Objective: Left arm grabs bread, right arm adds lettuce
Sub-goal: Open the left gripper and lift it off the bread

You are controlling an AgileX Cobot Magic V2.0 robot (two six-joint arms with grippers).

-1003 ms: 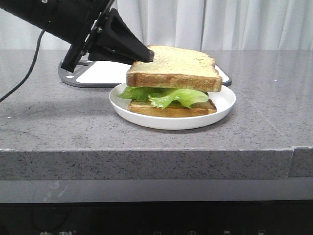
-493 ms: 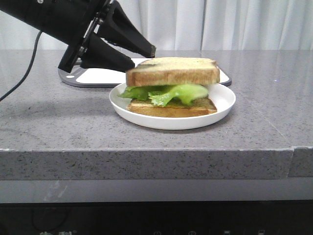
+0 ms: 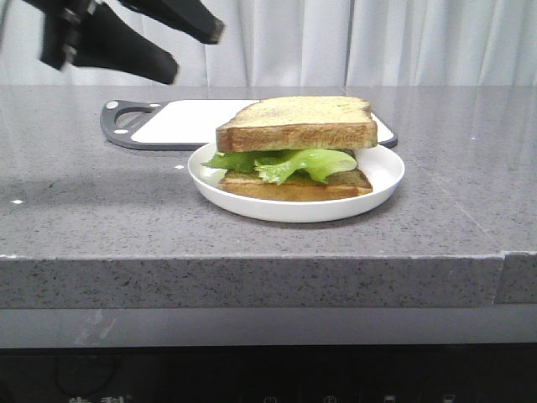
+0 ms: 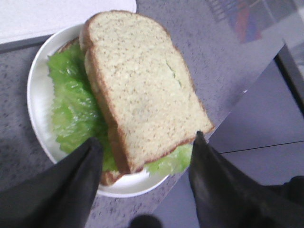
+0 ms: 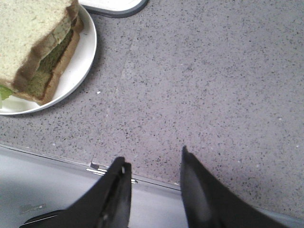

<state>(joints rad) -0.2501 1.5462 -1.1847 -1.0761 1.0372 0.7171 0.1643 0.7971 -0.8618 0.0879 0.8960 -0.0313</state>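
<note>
Sitting square on top of the stack, the bread [image 3: 295,122] caps the lettuce [image 3: 285,163], with a thinner bottom slice [image 3: 294,186] underneath and the whole sandwich resting in the white plate [image 3: 382,172] near the front edge of the grey counter [image 3: 101,210]. The green leaves ruffle out past the crust on the front and left sides (the left wrist view shows them spilling wide over the plate's inner rim). Up at the top left of the front view hangs the left gripper [image 3: 186,50], jaws spread apart with nothing between them, clear above the counter and off to the left of the sandwich. From its own camera the two dark fingers [image 4: 78,183] frame the near corner of the bread without touching it. The right gripper [image 5: 154,173] hovers over bare counter just beside the plate, jaws parted and empty. Behind the plate lies a white cutting board [image 3: 189,120] with a dark grey rim.
</note>
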